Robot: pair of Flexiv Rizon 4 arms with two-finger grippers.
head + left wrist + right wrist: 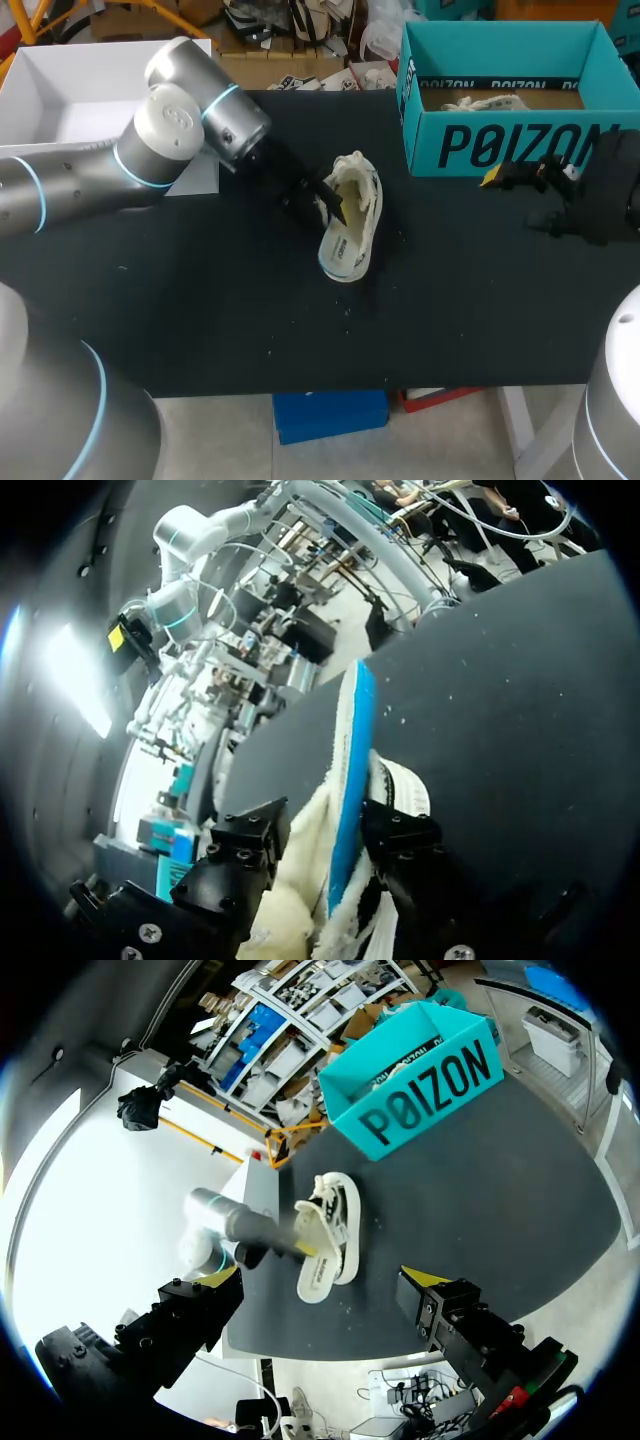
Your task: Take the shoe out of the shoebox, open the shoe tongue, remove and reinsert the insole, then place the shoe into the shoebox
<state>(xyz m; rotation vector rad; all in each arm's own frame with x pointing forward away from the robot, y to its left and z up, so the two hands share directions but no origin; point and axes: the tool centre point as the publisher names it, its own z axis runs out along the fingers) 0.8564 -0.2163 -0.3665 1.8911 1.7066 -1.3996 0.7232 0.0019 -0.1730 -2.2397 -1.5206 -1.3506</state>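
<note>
Only the left wrist view shows the grip. The left gripper [322, 845] has its two dark fingers [245, 842] on either side of the shoe's blue-backed insole, which is partly out. Both seem to press on it, so the jaws pinch the insole. Their yellow tips are hidden there.

The head view hides that contact behind the wrist but shows the layout. The shoe lies out of the box near the middle of the black table [200, 300], its length running roughly 12 to 6 o'clock. The left arm [180, 130] comes in on it from about 10 o'clock.

The teal shoebox [500, 145] stands open at 1 to 2 o'clock from the shoe, well apart from it. On its brown floor lies a pale thing [485, 102]; whether it is a shoe or paper cannot be told.

The right gripper [325, 1280] is at 3 o'clock from the shoe, near the shoebox's front wall. The right wrist view shows its jaws spread wide with nothing between them, and the shoe well ahead.

A white box [30, 80] stands open at 10 o'clock, partly covered by the left arm.
</note>
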